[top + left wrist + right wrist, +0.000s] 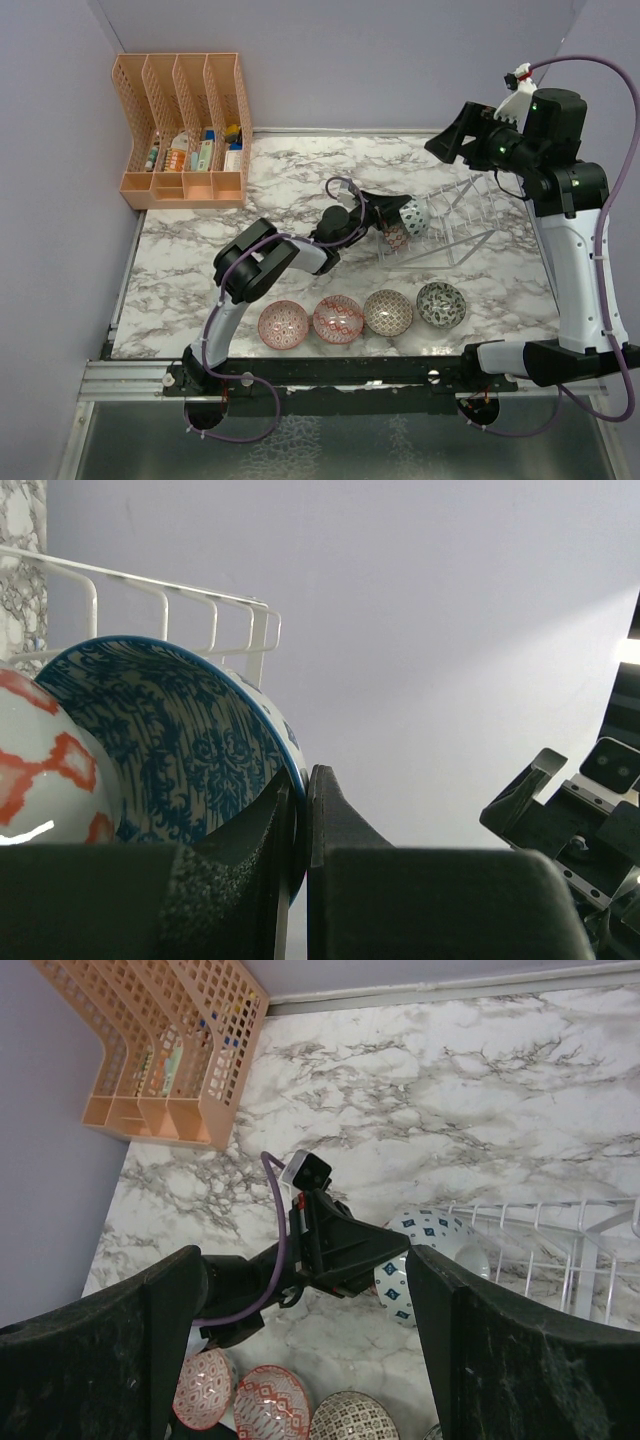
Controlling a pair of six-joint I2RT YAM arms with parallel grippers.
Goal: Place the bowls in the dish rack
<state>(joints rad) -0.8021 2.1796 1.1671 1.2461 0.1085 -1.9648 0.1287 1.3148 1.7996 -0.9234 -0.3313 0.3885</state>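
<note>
1. Pinching the rim of the blue bowl [190,750], the left gripper [300,780] is almost closed. Its jaws are parted only by the thickness of the bowl's wall.
2. This thin edge hold is the main risk. If the wrist twists, or the bowl catches a wire of the dish rack [462,215], the bowl could pivot between the pads or slip free.
3. A red-patterned bowl [50,780] stands close against the blue bowl's inner face, to the gripper's left in the wrist view. Whether the two touch cannot be told. A push further in could knock it over or chip it.
4. The blue bowl stands on edge right at the fingertips, rising up and leftward from them, with rack wires just beyond it. Whether it is seated in the rack is not visible, so letting go early might let it roll.
5. The right gripper [450,138] hangs wide open and empty, high above the rack's far end and well apart from the left gripper.
6. A row of four bowls [338,318] waits on the worktop [300,170], back toward the arms' bases.
</note>
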